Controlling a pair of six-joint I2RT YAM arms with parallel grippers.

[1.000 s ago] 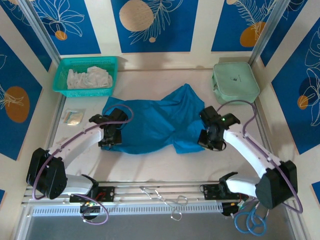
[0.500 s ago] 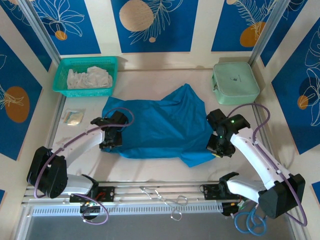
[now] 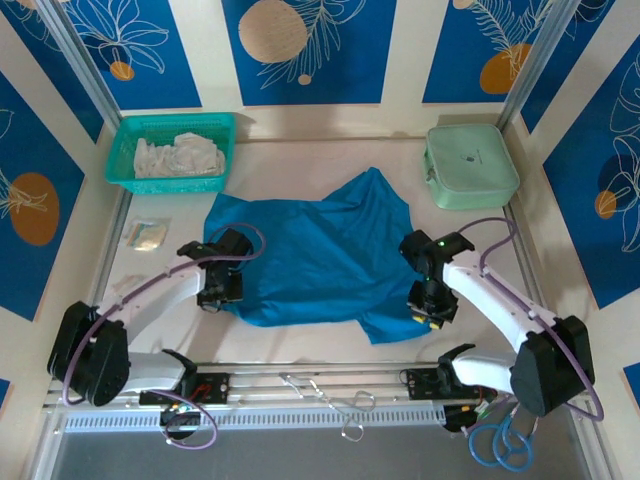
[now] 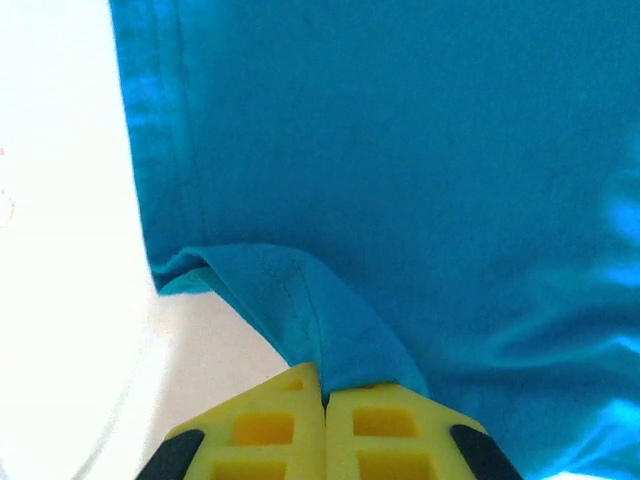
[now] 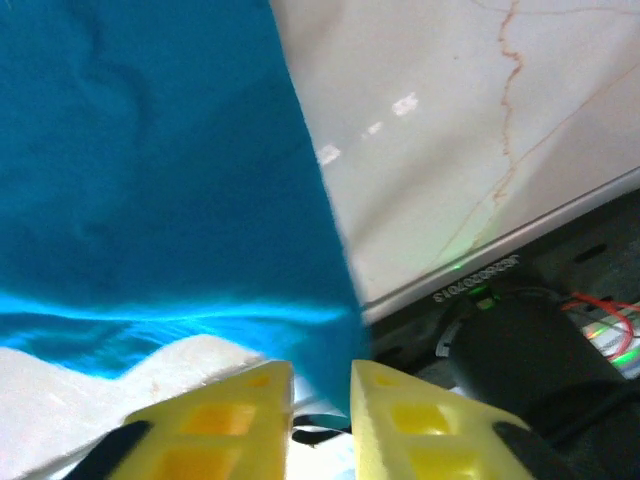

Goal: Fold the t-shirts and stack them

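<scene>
1. Top external: the t-shirt point(image 3: 320, 250) lies spread and somewhat rumpled in the middle of the bench point(image 3: 300, 165). It is nearer my arm bases than the basket point(image 3: 165, 184) at the far left and the case point(image 3: 470, 165) at the far right.
2. My left gripper point(image 3: 220, 290) sits at the t-shirt's near left edge, and my right gripper point(image 3: 432, 308) at its near right corner.
3. Left wrist: my left gripper point(image 4: 325, 385) is clenched on a raised fold of the t-shirt point(image 4: 400, 150), just beside a stitched hem, with pale bench point(image 4: 60, 250) to the left of it.
4. Right wrist: my right gripper point(image 5: 322, 375) has let go, and its fingers stand apart with a clear gap.
5. The t-shirt point(image 5: 150, 150) has its edge running down to that gap. I cannot tell whether the cloth touches either finger.
</scene>
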